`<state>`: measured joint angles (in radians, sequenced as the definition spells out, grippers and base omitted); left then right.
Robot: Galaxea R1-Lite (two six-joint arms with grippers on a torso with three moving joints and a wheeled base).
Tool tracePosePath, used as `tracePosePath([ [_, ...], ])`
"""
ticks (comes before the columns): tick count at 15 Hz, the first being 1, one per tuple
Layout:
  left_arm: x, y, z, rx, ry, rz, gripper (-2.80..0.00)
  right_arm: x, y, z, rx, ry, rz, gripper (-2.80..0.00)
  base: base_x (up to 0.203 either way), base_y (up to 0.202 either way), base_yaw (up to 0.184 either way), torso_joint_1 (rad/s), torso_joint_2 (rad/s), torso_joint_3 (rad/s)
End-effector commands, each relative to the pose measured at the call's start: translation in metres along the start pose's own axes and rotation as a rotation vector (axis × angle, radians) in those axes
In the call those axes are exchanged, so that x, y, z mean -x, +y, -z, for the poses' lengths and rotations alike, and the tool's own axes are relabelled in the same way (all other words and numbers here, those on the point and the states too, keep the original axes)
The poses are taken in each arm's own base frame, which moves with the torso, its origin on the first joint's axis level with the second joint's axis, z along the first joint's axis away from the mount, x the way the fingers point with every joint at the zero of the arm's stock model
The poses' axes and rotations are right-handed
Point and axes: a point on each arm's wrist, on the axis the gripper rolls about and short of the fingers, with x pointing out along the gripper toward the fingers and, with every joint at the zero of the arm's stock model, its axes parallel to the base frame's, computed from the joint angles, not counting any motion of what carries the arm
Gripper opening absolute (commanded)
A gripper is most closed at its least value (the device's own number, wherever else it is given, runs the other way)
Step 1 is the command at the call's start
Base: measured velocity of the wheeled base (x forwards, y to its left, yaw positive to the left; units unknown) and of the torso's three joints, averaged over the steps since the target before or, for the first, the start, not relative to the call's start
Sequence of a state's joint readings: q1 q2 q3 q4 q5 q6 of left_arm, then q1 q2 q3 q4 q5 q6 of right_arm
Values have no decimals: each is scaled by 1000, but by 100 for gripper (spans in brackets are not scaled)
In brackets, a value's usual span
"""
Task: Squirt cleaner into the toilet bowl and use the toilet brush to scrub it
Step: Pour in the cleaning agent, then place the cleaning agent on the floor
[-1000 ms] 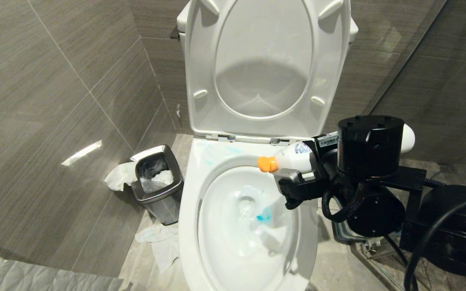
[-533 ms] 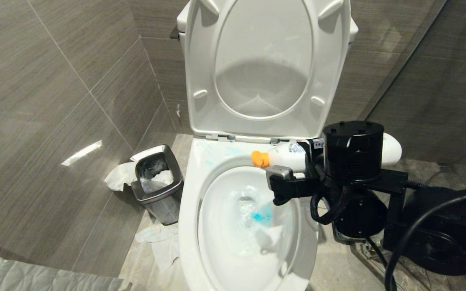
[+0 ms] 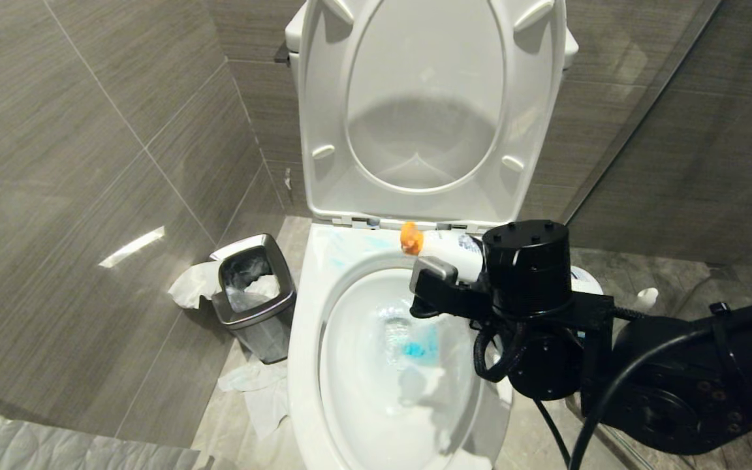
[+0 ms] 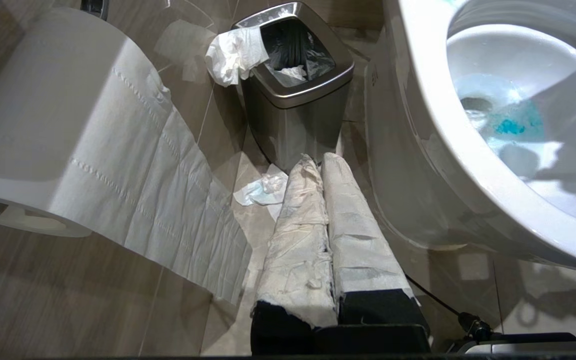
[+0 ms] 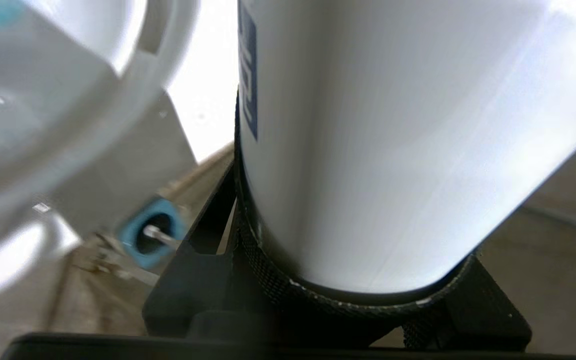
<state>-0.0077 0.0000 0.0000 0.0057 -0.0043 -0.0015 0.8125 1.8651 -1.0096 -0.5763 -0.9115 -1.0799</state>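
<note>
The right claw (image 3: 444, 277) grips a white cleaner bottle (image 3: 444, 248) over the toilet bowl (image 3: 324, 307), blue cleaner (image 3: 418, 346) already pooled; scrubbing with the toilet brush (image 5: 150, 237) likely follows.

- My right arm reaches in from the right side of the head view, its black wrist bulky in the foreground.
- My right gripper (image 3: 444, 277) lies roughly level, jaws clamped on the body of a white cleaner bottle (image 3: 451, 251).
- My left gripper (image 4: 318, 165) hangs low and parked, pointing roughly level and ahead, its two paper-wrapped fingers (image 4: 300, 235) pressed together with no gap.
</note>
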Motion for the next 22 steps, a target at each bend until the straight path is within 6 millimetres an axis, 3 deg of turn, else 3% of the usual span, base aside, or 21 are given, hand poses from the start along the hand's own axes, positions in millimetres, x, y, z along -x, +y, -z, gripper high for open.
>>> tracePosePath([
  [1, 0, 0, 0, 0, 2, 0, -280, 0, 1, -2, -112, 0, 3, -280, 0, 0, 0, 0, 0, 0],
  [6, 0, 0, 0, 0, 2, 0, -280, 13, -34, -1, -343, -41, 53, -280, 0, 0, 0, 0, 0, 0],
  [10, 0, 0, 0, 0, 2, 0, -280, 19, -66, 15, -501, -77, 56, -280, 0, 0, 0, 0, 0, 0],
  [15, 0, 0, 0, 0, 2, 0, -280, 28, -91, 35, -774, -165, -127, -280, 0, 0, 0, 0, 0, 0],
  [18, 0, 0, 0, 0, 2, 0, -280, 25, -116, 60, -907, -210, -213, -280, 0, 0, 0, 0, 0, 0],
  [22, 0, 0, 0, 0, 2, 0, -280, 28, -142, 103, -944, -239, -284, -280, 0, 0, 0, 0, 0, 0],
])
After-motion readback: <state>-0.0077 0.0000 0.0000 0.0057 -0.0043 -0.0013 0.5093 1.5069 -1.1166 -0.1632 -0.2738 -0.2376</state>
